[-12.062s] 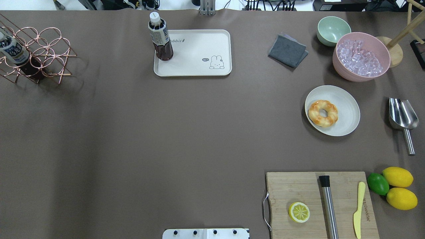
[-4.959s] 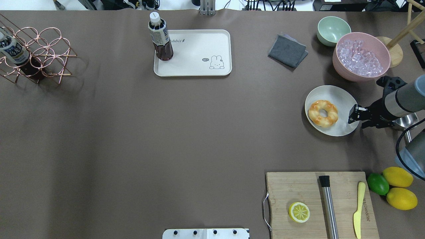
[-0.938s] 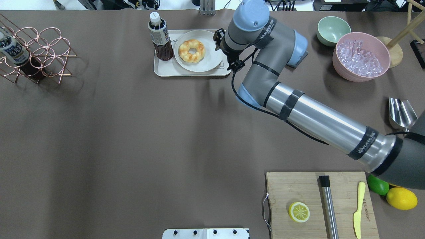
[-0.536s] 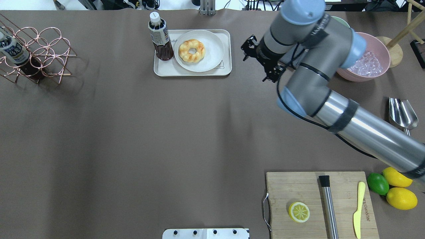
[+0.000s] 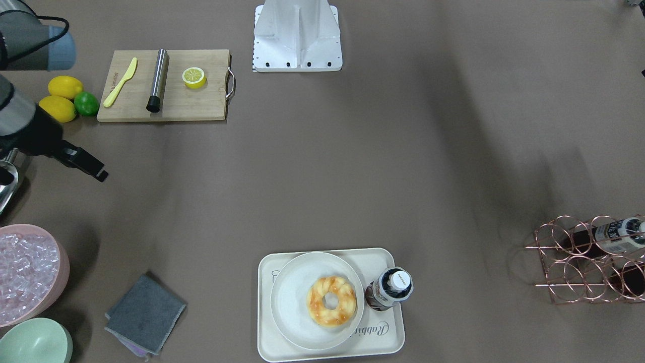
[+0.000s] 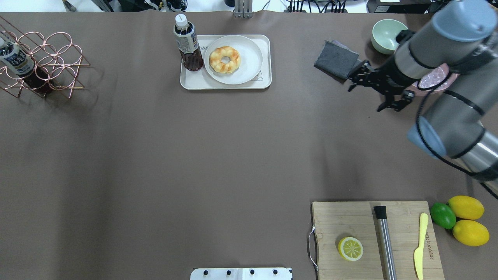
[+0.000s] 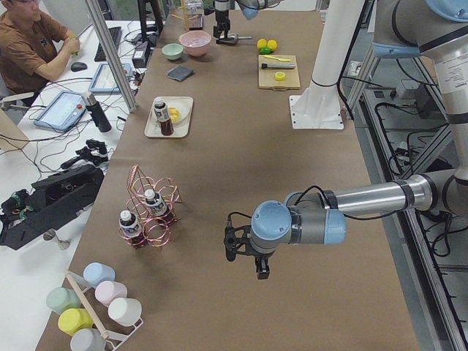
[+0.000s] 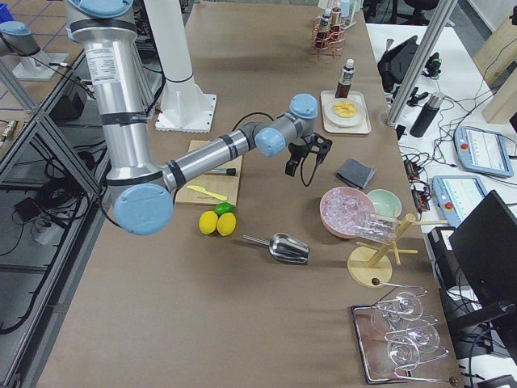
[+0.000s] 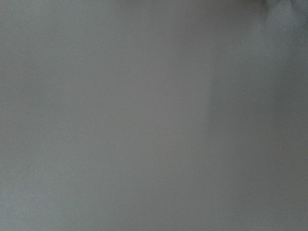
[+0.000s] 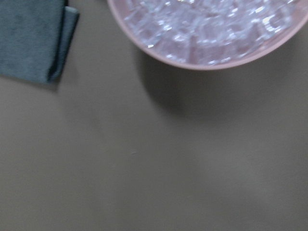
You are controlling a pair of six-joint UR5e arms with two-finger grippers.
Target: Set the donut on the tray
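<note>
Right gripper [image 6: 365, 95] hangs wide and empty, well apart from the tray [image 6: 186, 79]; the donut [image 6: 225, 59] lies on a plate [image 6: 251, 62] set in it, so nothing needs holding. Left gripper [image 7: 243, 263]: open and empty.

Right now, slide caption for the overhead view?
Donut on its plate sits on the tray; open right gripper hovers near the gray cloth.

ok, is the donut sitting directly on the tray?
No, the donut lies on a round plate that sits on the tray, next to the bottle.

A long brown-covered table [image 7: 234, 146] stands beside white desks [image 7: 25, 157] under even light
</note>
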